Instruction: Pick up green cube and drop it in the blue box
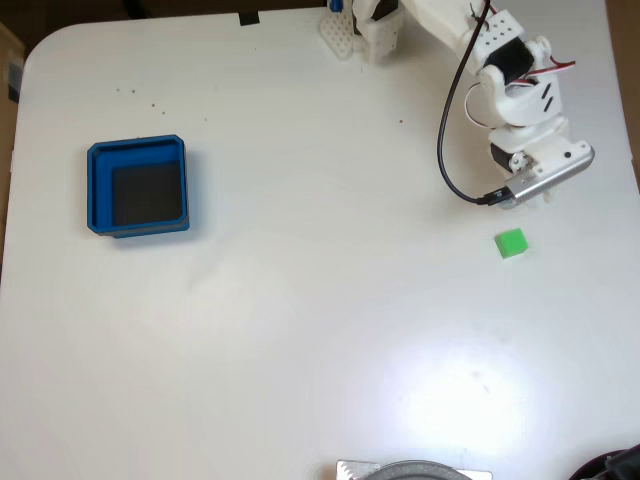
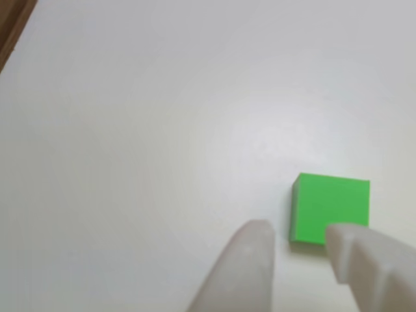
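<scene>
Fixed view: the green cube (image 1: pixel 511 244) sits on the white table (image 1: pixel 300 320) at right of centre, just below the white arm (image 1: pixel 520 100), which reaches down from the upper right; the blue box (image 1: pixel 138 187) sits far off at the left edge, black floor bare. Other view: the gripper (image 2: pixel 302 237) enters from the bottom edge with its 2 pale fingertips (image 2: pixel 250 244) spread apart and gripping nothing. The cube (image 2: pixel 330 208) lies at lower right just beyond the tips, its lower right corner overlapped by the right tip; contact can't be judged.
</scene>
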